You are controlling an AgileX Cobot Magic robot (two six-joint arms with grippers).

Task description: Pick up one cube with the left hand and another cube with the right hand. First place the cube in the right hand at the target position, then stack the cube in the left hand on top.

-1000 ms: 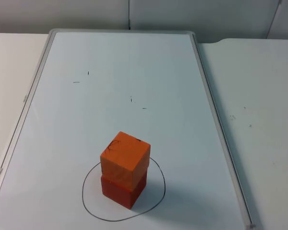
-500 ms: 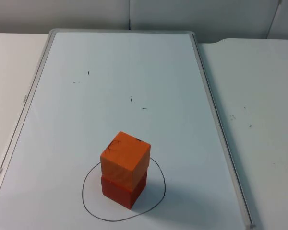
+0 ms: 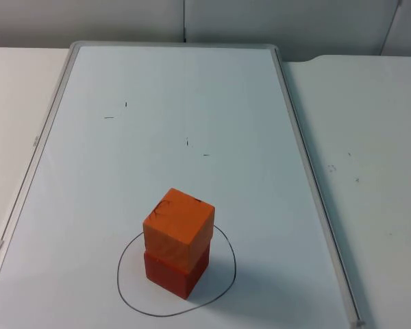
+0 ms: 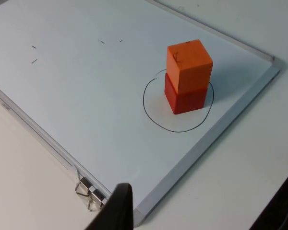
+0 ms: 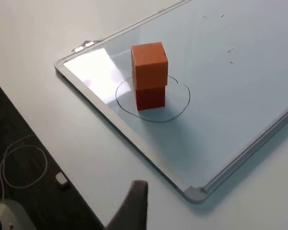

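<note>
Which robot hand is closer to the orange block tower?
Left, probably, by a little. The left gripper hangs off the whiteboard's clip edge, well back from the stacked cubes; the right gripper hangs past the board's opposite edge, seemingly farther back.

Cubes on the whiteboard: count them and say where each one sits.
2. The red cube stands inside the drawn circle on the whiteboard. The orange cube sits stacked on top of it, turned slightly. None appears hidden.

A slim, matte black fingertip [image 4: 116, 211] of the left pincer; the right pincer's fingertip [image 5: 133, 207] looks alike.
</note>
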